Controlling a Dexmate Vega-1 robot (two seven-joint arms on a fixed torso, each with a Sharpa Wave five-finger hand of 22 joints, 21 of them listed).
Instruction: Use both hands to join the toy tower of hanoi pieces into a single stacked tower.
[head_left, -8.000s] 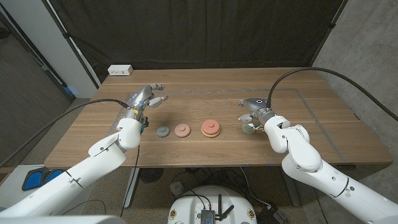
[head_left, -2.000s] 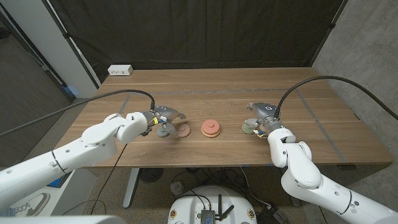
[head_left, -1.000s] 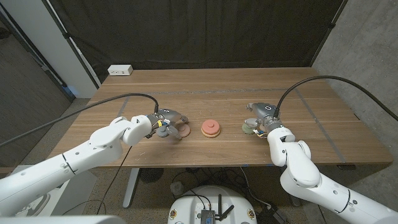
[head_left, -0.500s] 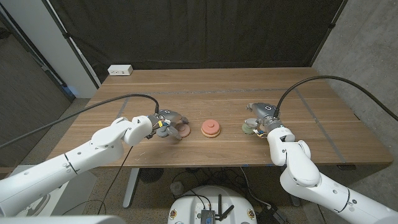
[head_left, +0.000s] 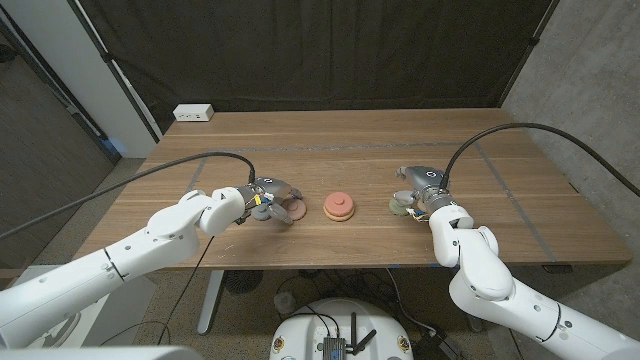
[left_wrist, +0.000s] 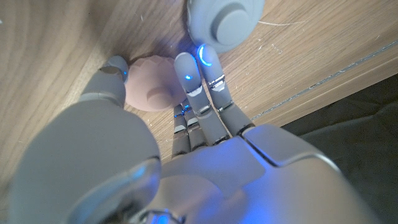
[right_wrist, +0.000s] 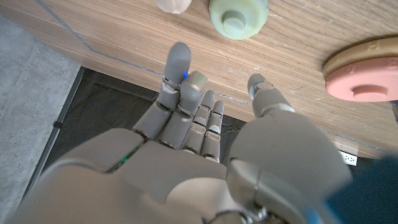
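A grey-blue disc and a pink disc lie side by side on the table. A red-and-tan stack sits in the middle, and a pale green disc lies to its right. My left hand hovers over the grey and pink discs. In the left wrist view its thumb and fingers straddle the pink disc, with the fingertips at the rim of the grey-blue disc. My right hand is open just short of the green disc.
A small pale piece lies beside the green disc. A white power strip sits at the far left corner. The near table edge runs close behind both hands. The red-and-tan stack shows in the right wrist view.
Since eight seconds ago the left hand has come in and down to its discs. Over the last second the left hand has shifted only slightly; no disc has moved.
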